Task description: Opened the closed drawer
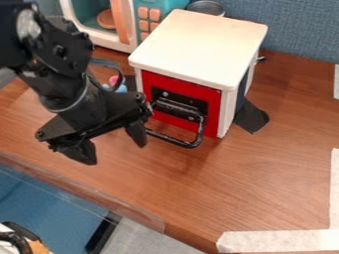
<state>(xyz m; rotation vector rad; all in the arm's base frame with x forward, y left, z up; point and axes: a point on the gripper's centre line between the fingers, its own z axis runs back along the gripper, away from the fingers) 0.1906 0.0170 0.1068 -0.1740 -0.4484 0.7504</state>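
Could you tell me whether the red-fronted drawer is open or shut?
Shut: the drawer's red front sits flush in the white cabinet, and only its black handle juts out.

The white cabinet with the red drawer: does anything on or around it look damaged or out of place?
Nothing looks broken or spilled. One oddity: a black flap sticks out onto the table beside the cabinet, on the picture's right; I can't tell what it's for.

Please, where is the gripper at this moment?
In the camera view, the gripper is left of centre, over the wooden table, just left of the black handle on the red drawer.
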